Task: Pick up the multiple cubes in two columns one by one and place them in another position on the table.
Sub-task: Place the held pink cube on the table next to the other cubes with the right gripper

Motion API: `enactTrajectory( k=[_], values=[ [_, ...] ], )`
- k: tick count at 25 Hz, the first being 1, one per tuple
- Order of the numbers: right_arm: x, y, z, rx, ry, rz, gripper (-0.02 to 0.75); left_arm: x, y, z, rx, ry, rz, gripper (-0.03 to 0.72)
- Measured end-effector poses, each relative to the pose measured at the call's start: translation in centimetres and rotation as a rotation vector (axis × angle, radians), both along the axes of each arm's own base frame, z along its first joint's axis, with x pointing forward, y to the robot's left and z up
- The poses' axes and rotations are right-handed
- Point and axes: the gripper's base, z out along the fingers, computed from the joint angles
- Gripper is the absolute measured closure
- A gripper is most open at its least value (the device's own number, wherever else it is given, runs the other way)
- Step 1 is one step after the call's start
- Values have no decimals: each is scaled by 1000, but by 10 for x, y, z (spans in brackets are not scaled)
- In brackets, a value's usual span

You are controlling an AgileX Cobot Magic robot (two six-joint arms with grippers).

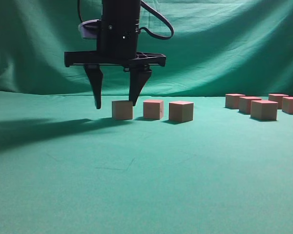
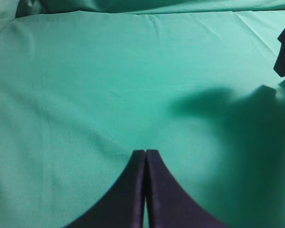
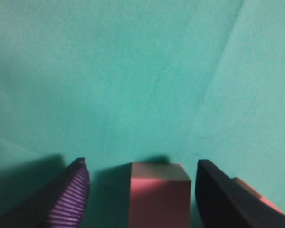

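The right gripper [image 1: 115,104] hangs over the green table [image 1: 136,185] with its jaws parted, a gap of cloth showing on both sides of the cube [image 3: 159,192] that sits between them in the right wrist view; nothing is clamped. From the side, that cube [image 1: 122,109] rests flat on the cloth at the left end of a short row, the near fingertip just at its upper right corner and the other finger [image 1: 95,87] standing clear to its left. Two more cubes [image 1: 153,109] [image 1: 180,111] stand in line just beside it, each apart from its neighbour. Well off to the right, a cluster of five cubes [image 1: 263,109] waits in what reads as two columns running away from the camera; more may lie beyond the picture's edge. The left gripper [image 2: 145,156] is pressed shut over bare cloth, holding nothing. Judged from the layout, three cubes appear to be delivered to the new spot, the third seemingly just set down or about to be let go, and at least five remain to be carried across one at a time
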Motion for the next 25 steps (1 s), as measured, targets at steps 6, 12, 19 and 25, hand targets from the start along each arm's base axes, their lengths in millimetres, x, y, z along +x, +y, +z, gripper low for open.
enactTrajectory(
  k=[6, 12, 19, 25],
  values=[
    [2, 2, 1, 0, -34, 59, 291, 0, 0, 0, 0, 0, 0, 688],
    [9, 3, 22, 2, -117, 84, 291, 0, 0, 0, 0, 0, 0, 688],
    [-1, -6, 112, 77, -216, 77, 291, 0, 0, 0, 0, 0, 0, 688],
    [-30, -29, 189, 165, -313, 97, 291, 0, 0, 0, 0, 0, 0, 688]
  ],
)
